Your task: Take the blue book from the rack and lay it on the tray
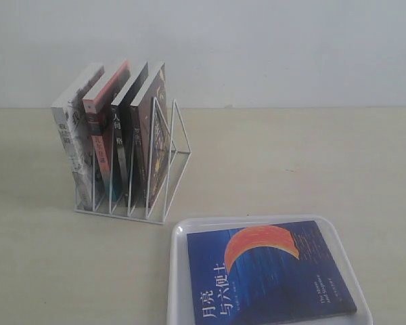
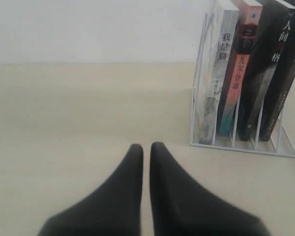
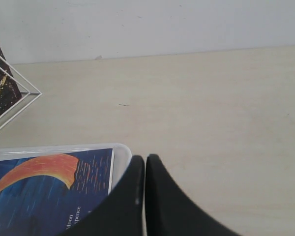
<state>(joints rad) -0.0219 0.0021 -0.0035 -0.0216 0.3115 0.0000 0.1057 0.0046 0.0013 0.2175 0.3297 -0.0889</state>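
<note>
The blue book [image 1: 267, 274] with its orange crescent lies flat, cover up, on the white tray [image 1: 178, 271] at the front right of the table. The right wrist view shows the book [image 3: 49, 191] and the tray's rim [image 3: 120, 157] just beside my right gripper [image 3: 145, 160], which is shut and empty. The white wire rack [image 1: 169, 159] stands at the left with several books upright in it. My left gripper [image 2: 146, 147] is shut and empty over bare table, apart from the rack [image 2: 199, 98]. Neither gripper shows in the exterior view.
Several books stay in the rack: a pale grey one [image 1: 73, 135], a pink-and-teal one [image 1: 101, 128] and two black ones [image 1: 152, 128]. The rack's end slot [image 1: 179, 145] nearest the tray holds nothing. A white wall runs behind the beige table [image 1: 311, 156].
</note>
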